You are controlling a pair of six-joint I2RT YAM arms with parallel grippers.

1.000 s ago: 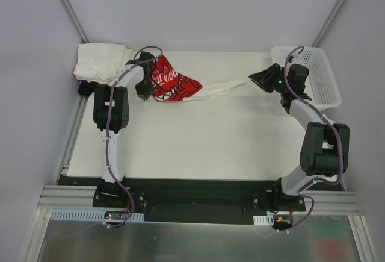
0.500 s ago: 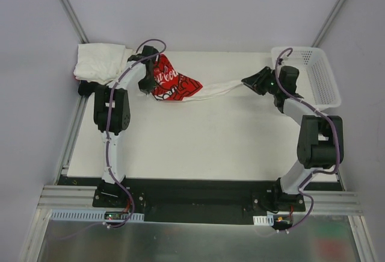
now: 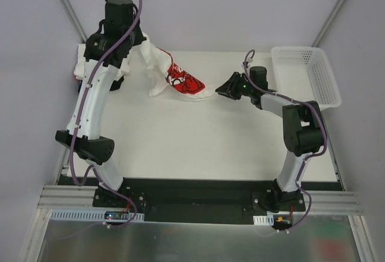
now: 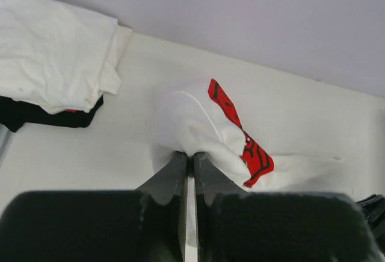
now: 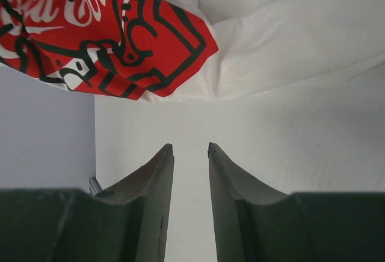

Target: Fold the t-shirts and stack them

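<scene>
The white t-shirt with a red, white-lettered print (image 3: pixel 183 84) is bunched. One end hangs from my raised left gripper (image 3: pixel 142 49) and the rest lies on the table. The left wrist view shows that gripper (image 4: pixel 187 155) shut on a white fold of the shirt (image 4: pixel 198 123). My right gripper (image 3: pixel 221 89) is open and empty, low over the table at the shirt's loose right end. In the right wrist view, its jaws (image 5: pixel 190 147) stand apart with the lettered shirt (image 5: pixel 108 33) ahead. A pile of white t-shirts (image 4: pixel 54 51) lies on a black one (image 4: pixel 36 114) at the back left corner.
A white plastic mesh basket (image 3: pixel 317 87) stands at the table's back right edge. The pile of shirts (image 3: pixel 85 64) is partly hidden behind the left arm. The table's white top (image 3: pixel 198 141) ends at grey walls behind and at the sides.
My left arm has risen and lifted the shirt's end off the table. The shirt's right end still lies stretched out to the right. My right gripper has moved left.
</scene>
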